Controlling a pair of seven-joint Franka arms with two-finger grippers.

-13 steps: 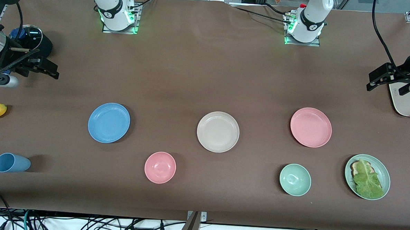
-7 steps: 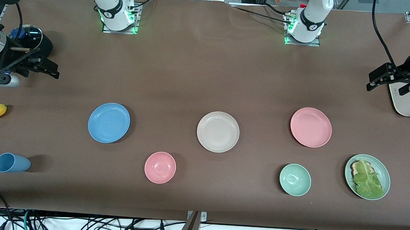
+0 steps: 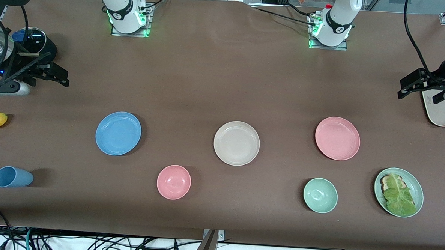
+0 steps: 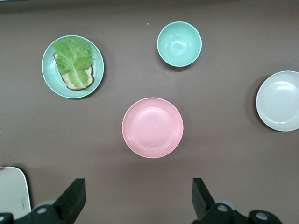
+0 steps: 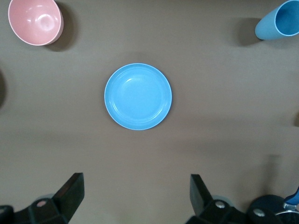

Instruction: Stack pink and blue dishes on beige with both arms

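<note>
At frame centre you see the beige plate (image 3: 236, 143), blue plate (image 3: 118, 133) left, pink plate (image 3: 337, 138) right. At the edges, left gripper (image 4: 138, 198) and right gripper (image 5: 135, 196) hang wide open, empty.

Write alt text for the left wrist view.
A pink plate lies alone on the brown table, straight out from the left tool, whose fingers stand wide open and empty. Around it sit a green bowl, a lettuce-topped green plate and the beige plate.
</note>
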